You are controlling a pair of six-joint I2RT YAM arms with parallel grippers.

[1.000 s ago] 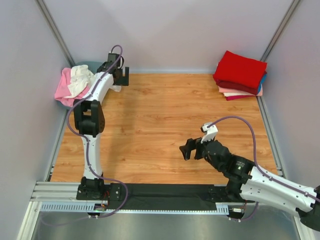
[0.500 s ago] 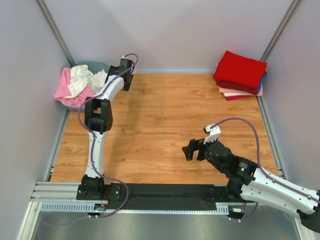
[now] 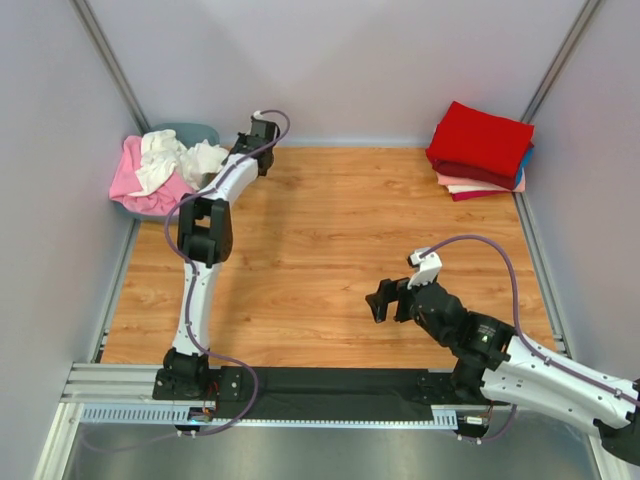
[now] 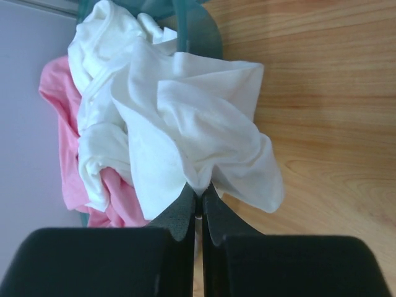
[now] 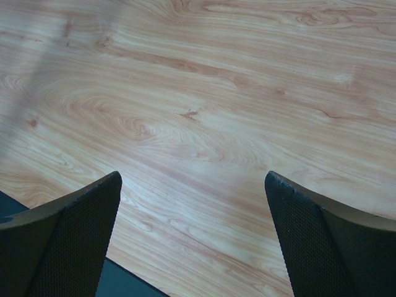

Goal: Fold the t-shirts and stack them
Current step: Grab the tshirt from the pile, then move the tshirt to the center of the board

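Right gripper (image 5: 192, 185) spread wide near right; left gripper (image 4: 199, 189) pinched on white t-shirt (image 4: 185, 124) far left.
Right arm reached low over the table (image 5: 198, 93), holding nothing. Left arm was stretched far, fingers clamping a fold of the white t-shirt, which spilled over the rim of the tub (image 4: 198, 31) beside the pink t-shirt (image 4: 59, 124). Folded stack (image 3: 480, 150), red on top, sat far right.

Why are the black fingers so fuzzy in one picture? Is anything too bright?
Left wrist: the left gripper sits too near the lens, so its base blurs into black blobs; the white shirt is bright, yet its folds show. Right wrist: the fingers look sharper, their mesh visible; a faint shadow falls on the table. Top view: soft, even light.
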